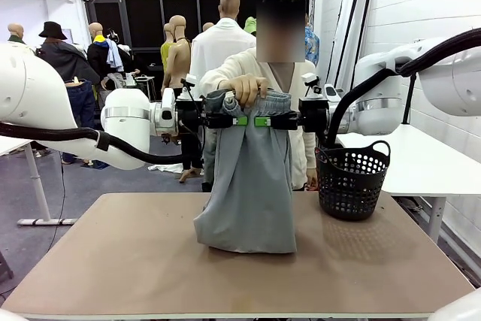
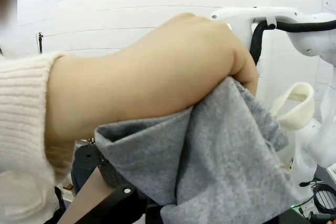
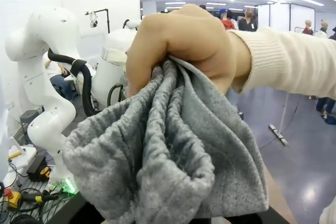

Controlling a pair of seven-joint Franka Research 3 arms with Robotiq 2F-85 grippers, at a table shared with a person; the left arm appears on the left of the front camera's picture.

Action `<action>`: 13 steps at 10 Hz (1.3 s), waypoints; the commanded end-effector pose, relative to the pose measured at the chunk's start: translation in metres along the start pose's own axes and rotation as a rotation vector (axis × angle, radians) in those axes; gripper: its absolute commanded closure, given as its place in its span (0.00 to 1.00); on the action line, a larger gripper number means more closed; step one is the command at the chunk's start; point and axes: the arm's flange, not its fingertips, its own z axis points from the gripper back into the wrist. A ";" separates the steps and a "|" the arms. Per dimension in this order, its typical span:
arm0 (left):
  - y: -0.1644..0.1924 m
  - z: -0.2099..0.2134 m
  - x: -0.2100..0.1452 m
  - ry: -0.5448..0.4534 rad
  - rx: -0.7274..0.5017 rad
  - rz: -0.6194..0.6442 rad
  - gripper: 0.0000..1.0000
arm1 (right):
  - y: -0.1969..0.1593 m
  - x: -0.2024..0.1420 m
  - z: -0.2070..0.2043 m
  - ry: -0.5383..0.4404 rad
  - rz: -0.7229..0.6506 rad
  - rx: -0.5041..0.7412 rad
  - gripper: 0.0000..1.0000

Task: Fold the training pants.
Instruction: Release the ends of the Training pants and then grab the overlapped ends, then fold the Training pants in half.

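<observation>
The plain light grey jersey training pants (image 1: 252, 178) hang lengthwise from the person's hand (image 1: 244, 89), hem resting mid-table, with the left gripper (image 1: 234, 120) and right gripper (image 1: 264, 121) both clamped on the waistband.

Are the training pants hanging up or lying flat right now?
Hanging. The training pants drape down from the person's hand gripping the waistband between the left gripper and right gripper; only the bottom end rests bunched on the table.
</observation>
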 end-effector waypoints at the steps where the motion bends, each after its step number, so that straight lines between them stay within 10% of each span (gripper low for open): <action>1: -0.006 0.009 -0.001 -0.029 0.016 -0.004 1.00 | -0.005 0.007 -0.009 -0.008 -0.016 0.020 1.00; 7: 0.019 0.003 0.001 0.149 -0.031 0.091 1.00 | -0.009 0.000 -0.009 0.029 -0.022 0.019 1.00; 8: -0.002 0.009 -0.006 0.015 0.016 0.004 1.00 | -0.001 -0.005 -0.005 0.019 -0.014 0.017 1.00; 13: -0.002 0.009 -0.006 0.015 0.016 0.004 1.00 | -0.001 -0.005 -0.005 0.019 -0.014 0.017 1.00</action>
